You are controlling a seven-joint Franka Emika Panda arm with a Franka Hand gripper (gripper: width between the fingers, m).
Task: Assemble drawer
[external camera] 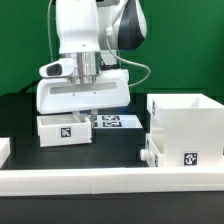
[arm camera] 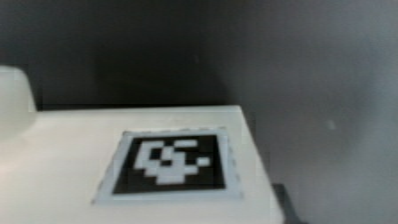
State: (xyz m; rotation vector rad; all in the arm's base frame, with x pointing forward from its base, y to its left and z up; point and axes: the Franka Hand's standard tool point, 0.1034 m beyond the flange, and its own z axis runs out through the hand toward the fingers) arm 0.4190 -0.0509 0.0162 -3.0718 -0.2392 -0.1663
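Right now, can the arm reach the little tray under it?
Probably yes. The end effector hangs close over the tray, near its right edge, and nothing shows between them. The housing stands well off to the exterior view's right, out of the way.

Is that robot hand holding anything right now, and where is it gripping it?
It cannot be told. The hand sits low over the small white tray, but its fingertips are hidden in both views.
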